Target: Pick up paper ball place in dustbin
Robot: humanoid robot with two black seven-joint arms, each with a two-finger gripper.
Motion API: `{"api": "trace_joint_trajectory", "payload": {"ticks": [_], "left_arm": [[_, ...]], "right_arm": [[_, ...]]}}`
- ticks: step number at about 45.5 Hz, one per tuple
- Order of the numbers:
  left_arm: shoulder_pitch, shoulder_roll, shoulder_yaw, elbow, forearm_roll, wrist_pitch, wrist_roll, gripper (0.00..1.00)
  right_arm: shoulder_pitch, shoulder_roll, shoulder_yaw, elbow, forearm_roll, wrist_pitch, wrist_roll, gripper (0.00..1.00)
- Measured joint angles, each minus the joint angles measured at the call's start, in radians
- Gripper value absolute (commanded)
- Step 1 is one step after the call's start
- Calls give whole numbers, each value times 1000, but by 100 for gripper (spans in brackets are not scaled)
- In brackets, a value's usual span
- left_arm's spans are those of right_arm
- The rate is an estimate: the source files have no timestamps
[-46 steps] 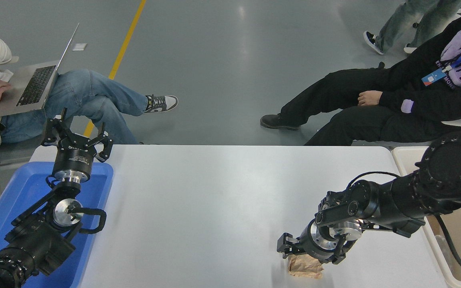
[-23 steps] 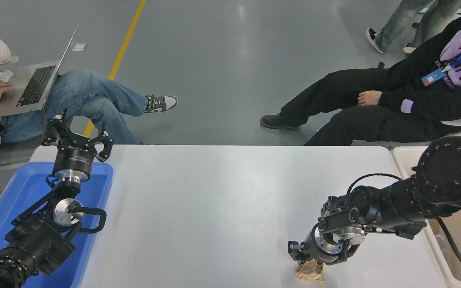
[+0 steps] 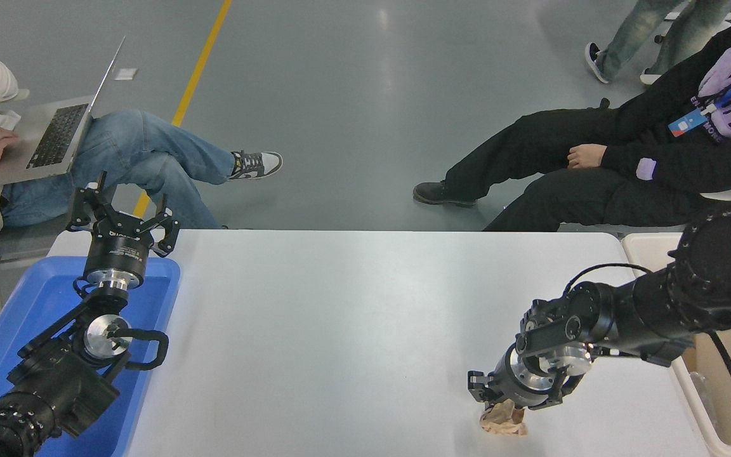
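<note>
The paper ball (image 3: 504,420), a small crumpled tan wad, is near the table's front edge at the right. My right gripper (image 3: 499,407) points down onto its top and is shut on it; the fingertips are mostly hidden by the wrist and the paper. I cannot tell whether the ball still touches the table. The dustbin (image 3: 643,245), beige with a thick rim, stands against the table's right end, partly behind my right arm. My left gripper (image 3: 122,212) is parked open over the far end of the blue tray.
A shallow blue tray (image 3: 35,285) lies at the table's left end under my left arm. Two people sit beyond the far edge, one with a laptop (image 3: 61,136) at the left, one in black (image 3: 594,171) at the right.
My right gripper has closed on the paper, squeezing it into a tighter wad, and has carried it a little to the right. The left arm has not moved.
</note>
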Motion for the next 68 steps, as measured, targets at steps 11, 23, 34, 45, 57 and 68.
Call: {"api": "trace_joint_trajectory", "payload": {"ticks": [11, 23, 34, 45, 57, 68], "left_arm": [[0, 0, 0, 1, 0, 0, 0, 99], [0, 0, 0, 1, 0, 0, 0, 99], [1, 0, 0, 0, 0, 0, 0, 99], [1, 0, 0, 0, 0, 0, -1, 99], [0, 0, 0, 1, 0, 0, -1, 99], [0, 0, 0, 1, 0, 0, -1, 99]], "right_arm": [[247, -77, -16, 88, 15, 274, 2, 0], [507, -170, -16, 123, 88, 482, 2, 0], [658, -209, -24, 138, 123, 541, 2, 0], [721, -227, -30, 142, 134, 558, 1, 0], [744, -266, -85, 127, 138, 565, 1, 0], [729, -383, -193, 57, 118, 558, 0, 0]]}}
